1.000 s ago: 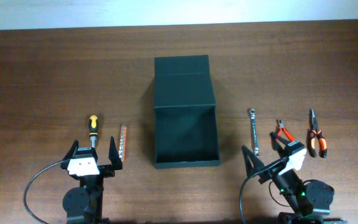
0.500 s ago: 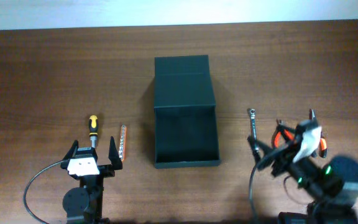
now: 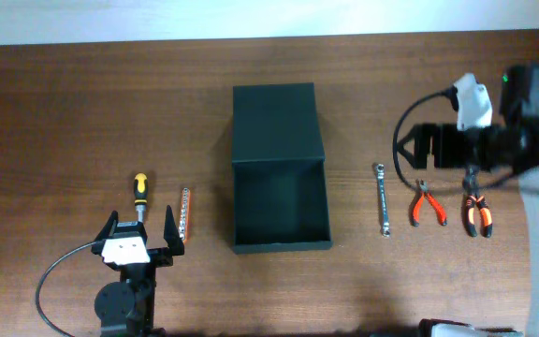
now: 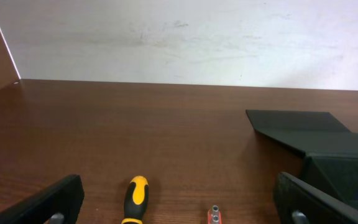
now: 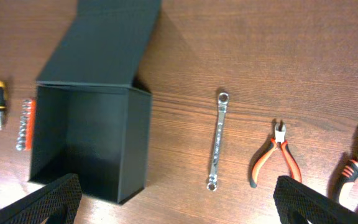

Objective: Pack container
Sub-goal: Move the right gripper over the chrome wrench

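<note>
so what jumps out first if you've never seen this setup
The dark container sits open and empty mid-table, its flap lid laid back toward the far edge. Tools flank it: a wrench, orange-handled cutters and pliers on the right, a yellow-and-black screwdriver and an orange bit strip on the left. The right gripper hangs open above the right-hand tools; the left gripper sits open by the screwdriver.

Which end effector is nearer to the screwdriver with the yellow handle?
Left. The left end effector sits right behind the screwdriver, well above the table. The right end effector is far away, on the other side of the container.
</note>
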You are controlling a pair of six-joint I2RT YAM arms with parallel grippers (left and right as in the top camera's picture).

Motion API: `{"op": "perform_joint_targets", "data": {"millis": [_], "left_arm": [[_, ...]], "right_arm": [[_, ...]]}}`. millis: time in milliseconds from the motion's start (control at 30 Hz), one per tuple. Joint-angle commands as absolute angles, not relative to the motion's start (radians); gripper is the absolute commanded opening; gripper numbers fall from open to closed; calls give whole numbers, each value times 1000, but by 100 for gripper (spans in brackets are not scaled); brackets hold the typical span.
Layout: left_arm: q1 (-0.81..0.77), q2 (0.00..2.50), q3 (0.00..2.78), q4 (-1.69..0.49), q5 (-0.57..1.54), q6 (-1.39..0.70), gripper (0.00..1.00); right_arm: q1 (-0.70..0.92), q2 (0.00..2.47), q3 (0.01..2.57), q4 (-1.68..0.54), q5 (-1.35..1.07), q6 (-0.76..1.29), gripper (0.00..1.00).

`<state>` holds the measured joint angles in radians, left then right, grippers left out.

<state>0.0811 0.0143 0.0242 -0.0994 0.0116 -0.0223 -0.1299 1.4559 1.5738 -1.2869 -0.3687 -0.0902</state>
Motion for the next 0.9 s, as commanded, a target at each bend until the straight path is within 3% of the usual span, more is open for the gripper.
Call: {"op": "perform_joint_targets", "data": {"millis": [0,333,700,867], "left_arm": [[88,6,17,-97,22,-10,99],[88,6,17,-97,22,-10,99],[88,6,17,-97,22,-10,99],[88,6,17,-97,22,-10,99]], "right_arm": [[-125,1546,1597,-1306,-339,-112,99],[-109,1714,1597,-1390,-90,-93,99],[-91,1715,1593,-1324,-201,-93,99],[-66,1716,1573,-1342,5,30,99]]}}
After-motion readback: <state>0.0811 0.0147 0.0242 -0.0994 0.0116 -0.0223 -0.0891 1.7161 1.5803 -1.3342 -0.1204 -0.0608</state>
